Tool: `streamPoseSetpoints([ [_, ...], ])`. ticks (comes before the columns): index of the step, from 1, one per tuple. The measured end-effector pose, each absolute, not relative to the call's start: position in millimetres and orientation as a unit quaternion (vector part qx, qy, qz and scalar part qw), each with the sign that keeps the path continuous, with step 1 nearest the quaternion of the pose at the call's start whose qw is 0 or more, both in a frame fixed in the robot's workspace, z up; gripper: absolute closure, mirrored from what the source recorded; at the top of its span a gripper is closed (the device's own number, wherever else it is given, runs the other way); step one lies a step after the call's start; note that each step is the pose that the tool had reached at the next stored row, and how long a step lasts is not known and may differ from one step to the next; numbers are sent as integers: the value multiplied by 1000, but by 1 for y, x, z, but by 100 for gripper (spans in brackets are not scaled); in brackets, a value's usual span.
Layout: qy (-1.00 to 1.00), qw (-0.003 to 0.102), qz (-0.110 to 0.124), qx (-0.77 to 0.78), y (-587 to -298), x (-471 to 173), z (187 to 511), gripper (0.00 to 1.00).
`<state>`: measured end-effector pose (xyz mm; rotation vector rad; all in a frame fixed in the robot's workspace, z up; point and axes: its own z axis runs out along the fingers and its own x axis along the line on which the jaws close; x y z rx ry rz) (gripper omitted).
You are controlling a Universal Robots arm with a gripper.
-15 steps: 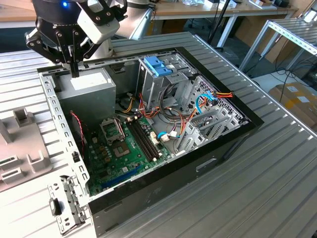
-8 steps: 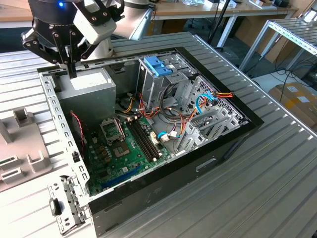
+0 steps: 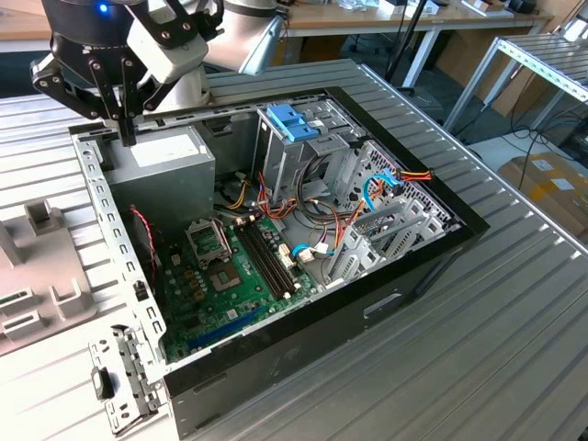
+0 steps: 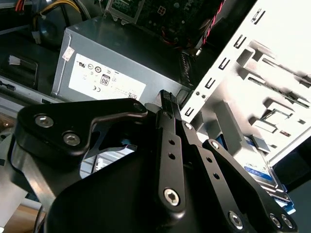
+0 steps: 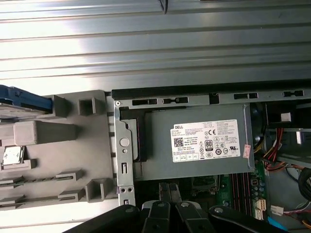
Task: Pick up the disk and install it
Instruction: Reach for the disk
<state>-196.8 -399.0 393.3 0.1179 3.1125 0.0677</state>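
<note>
The disk (image 5: 22, 103), a flat silver drive with a blue band on its label, lies at the far end of a grey moulded holder (image 5: 58, 160) beside the open computer case (image 3: 303, 303). In the second wrist view the disk (image 4: 260, 167) peeks out past the black finger links. My gripper (image 3: 127, 138) hangs above the case's edge by the grey power-supply box (image 3: 161, 161), well apart from the disk. In both wrist views the gripper (image 4: 167, 97) (image 5: 168, 190) has its fingers together with nothing between them.
Inside the case are a green motherboard (image 3: 230, 276), bundles of cables (image 3: 322, 211) and a metal drive cage with light-blue tabs (image 3: 294, 129). The case rests on a ribbed metal table (image 3: 496, 349). A small metal bracket (image 3: 124, 381) lies at the case's near corner.
</note>
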Motion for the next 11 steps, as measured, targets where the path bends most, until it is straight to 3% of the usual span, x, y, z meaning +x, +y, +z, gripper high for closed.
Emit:
streamPoseSetpoints([
  [11,999,13,22,38,-399,-204,393,89],
])
